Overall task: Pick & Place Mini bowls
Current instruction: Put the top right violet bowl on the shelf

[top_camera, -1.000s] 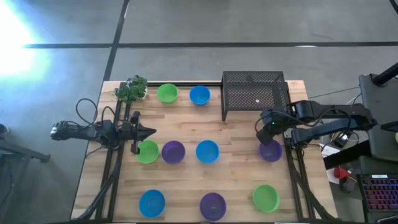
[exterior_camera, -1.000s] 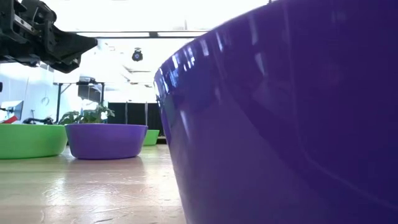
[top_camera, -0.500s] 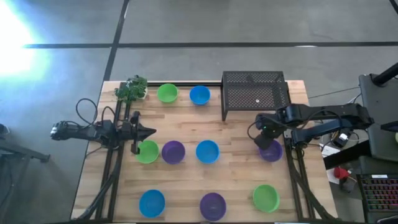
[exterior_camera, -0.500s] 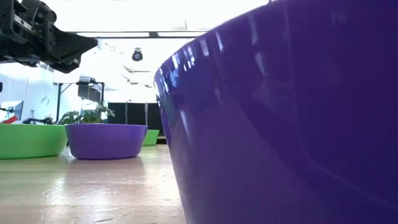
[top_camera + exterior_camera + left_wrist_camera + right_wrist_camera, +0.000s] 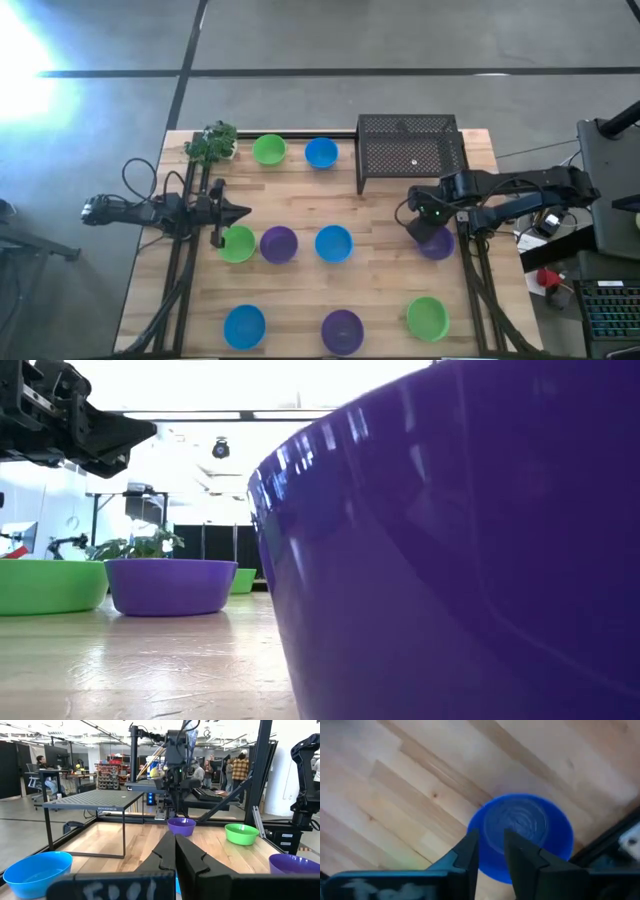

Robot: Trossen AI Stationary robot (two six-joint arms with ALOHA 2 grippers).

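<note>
- The right gripper (image 5: 420, 222) hangs over the left rim of a purple mini bowl (image 5: 438, 245) near the table's right edge; its fingers (image 5: 468, 851) stand a narrow gap apart with nothing between them
- That bowl sits on the wooden table (image 5: 380, 290), just in front of a black mesh rack (image 5: 410, 148) at the far right
- A small pale label on the rack's front rail (image 5: 109, 808) is too small to read
- To the left in the middle row lie a blue bowl (image 5: 333, 243), a purple bowl (image 5: 279, 243) and a green bowl (image 5: 237, 244)
- The left gripper (image 5: 238, 211) waits just beyond the far side of that green bowl, fingers pressed together and empty; the white writing on its body (image 5: 117, 889) is blurred
- Near row: blue (image 5: 244, 325), purple (image 5: 342, 330), green (image 5: 428, 317)
- Far row: green (image 5: 268, 150) and blue (image 5: 321, 152), beside a leafy plant (image 5: 211, 142)
</note>
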